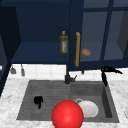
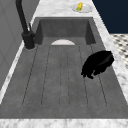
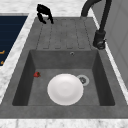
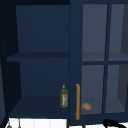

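left hand (image 1: 38, 100) over drainboard (image 1: 47, 90) | red ball (image 1: 67, 115), plate (image 1: 88, 108) beside

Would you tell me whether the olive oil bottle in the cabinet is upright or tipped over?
Upright: the olive oil bottle stands on the wall cabinet bottom shelf, cap on top.

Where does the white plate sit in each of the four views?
Front view: the white plate lies in the basin at lower right, partly behind a red ball.
Left side view: its far edge peeks over the basin's near wall.
Right side view: it lies flat in the basin, beside the drain.
Upper view: not in it.
Shared landmark: the black faucet.
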`<state>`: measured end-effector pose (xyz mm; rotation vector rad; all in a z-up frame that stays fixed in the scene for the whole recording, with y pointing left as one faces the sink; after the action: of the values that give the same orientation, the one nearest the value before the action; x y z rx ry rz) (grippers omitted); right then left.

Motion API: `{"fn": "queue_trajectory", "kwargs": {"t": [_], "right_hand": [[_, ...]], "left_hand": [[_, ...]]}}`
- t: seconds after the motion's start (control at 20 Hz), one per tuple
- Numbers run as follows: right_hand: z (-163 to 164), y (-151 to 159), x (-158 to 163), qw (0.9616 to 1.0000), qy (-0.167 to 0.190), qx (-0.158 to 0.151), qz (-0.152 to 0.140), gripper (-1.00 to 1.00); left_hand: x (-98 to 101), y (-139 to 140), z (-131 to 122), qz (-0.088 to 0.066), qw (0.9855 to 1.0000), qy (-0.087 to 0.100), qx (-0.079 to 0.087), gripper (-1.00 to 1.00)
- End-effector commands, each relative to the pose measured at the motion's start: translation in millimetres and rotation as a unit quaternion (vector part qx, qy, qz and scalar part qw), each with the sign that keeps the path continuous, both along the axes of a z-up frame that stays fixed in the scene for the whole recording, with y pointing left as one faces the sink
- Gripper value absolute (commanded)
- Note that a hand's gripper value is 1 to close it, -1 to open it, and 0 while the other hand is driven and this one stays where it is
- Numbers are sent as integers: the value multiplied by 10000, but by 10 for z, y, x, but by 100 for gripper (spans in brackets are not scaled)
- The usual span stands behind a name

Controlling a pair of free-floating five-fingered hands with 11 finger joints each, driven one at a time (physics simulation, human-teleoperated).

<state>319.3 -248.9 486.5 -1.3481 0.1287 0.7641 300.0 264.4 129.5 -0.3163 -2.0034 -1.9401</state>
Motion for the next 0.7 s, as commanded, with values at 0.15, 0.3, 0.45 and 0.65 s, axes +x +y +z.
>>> {"fn": "queue_trajectory", "kwargs": {"t": [0.15,0.3,0.45,0.65], "right_hand": [[-94,160,345,9976,-26,-237,-651,-100],[-120,215,461,9939,-3,-445,-1010,-100],[-151,265,581,9881,34,-652,-1396,-100],[-193,325,709,9769,99,-907,-1931,-100]], "left_hand": [[0,0,0,0,10000,0,0,0],[0,0,0,0,10000,0,0,0],[0,0,0,0,10000,0,0,0],[0,0,0,0,10000,0,0,0]]}}
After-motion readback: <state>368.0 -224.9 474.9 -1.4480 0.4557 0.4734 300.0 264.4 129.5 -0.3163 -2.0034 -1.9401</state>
